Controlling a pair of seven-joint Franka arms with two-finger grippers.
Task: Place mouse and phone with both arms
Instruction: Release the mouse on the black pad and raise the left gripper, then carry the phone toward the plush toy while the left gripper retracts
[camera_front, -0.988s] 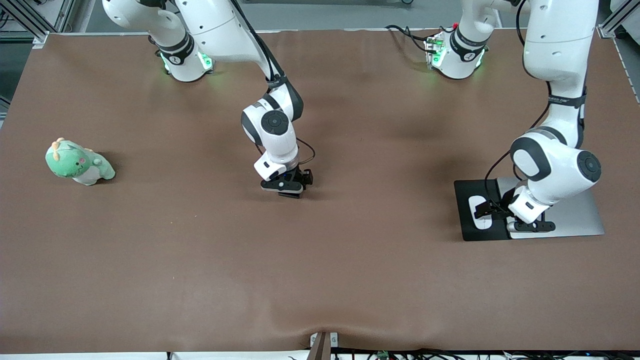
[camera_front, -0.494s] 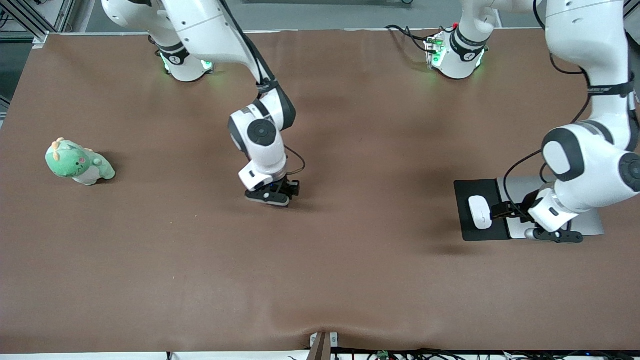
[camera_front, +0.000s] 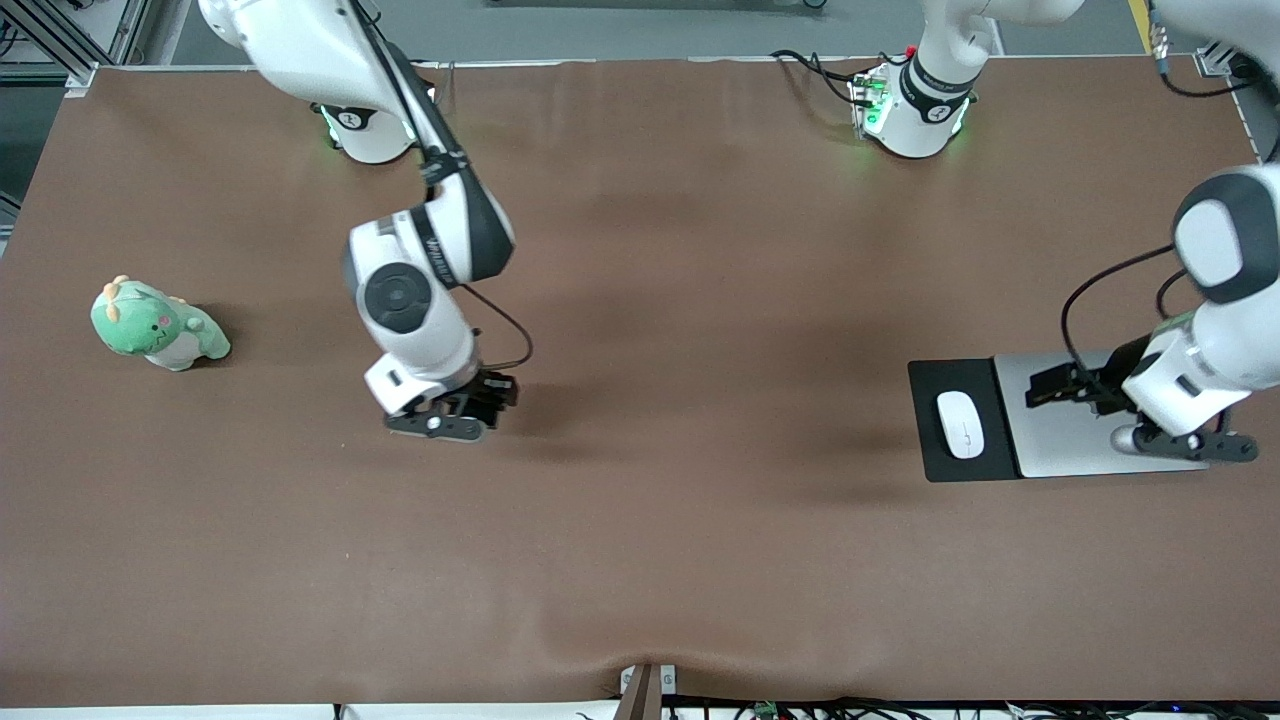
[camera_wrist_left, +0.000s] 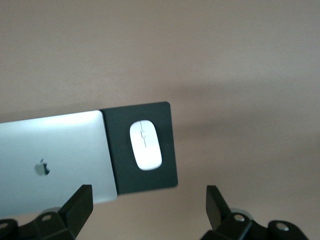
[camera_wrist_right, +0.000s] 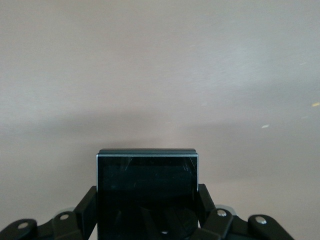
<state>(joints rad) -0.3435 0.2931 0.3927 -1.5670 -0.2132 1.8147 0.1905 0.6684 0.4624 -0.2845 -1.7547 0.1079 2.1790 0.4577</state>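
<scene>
Now, front view: the left gripper (camera_front: 1185, 445) has drawn away from the mouse (camera_front: 961, 424) and hangs over the closed silver laptop (camera_front: 1060, 430), toward the laptop's 3 o'clock end.
Front view, mouse: lies alone on the black mouse pad (camera_front: 935, 385), which sits tight against the laptop at its 9 o'clock side; judged, that half of the task is done.
Front view, right arm: the right gripper (camera_front: 440, 420) has lifted and swung from the table's middle toward the right arm's end, over bare brown table (camera_front: 700, 560).
Front view, bystander: a green plush toy (camera_front: 155, 325) sits well off at the gripper's 9 o'clock, apart from everything.
Left wrist view: the fingers (camera_wrist_left: 80, 205) stand wide apart with nothing between them; the mouse (camera_wrist_left: 145, 145) lies below, centred on the pad (camera_wrist_left: 160, 175) beside the laptop (camera_wrist_left: 50, 150).
Right wrist view: the phone (camera_wrist_right: 146, 192) is pinched flat between the closed fingers (camera_wrist_right: 85, 210), screen up, over bare table.
Judgement: a second ago the jaws were closing; now the phone is carried and only needs setting down.
Obstacles: none visible near the right gripper.
</scene>
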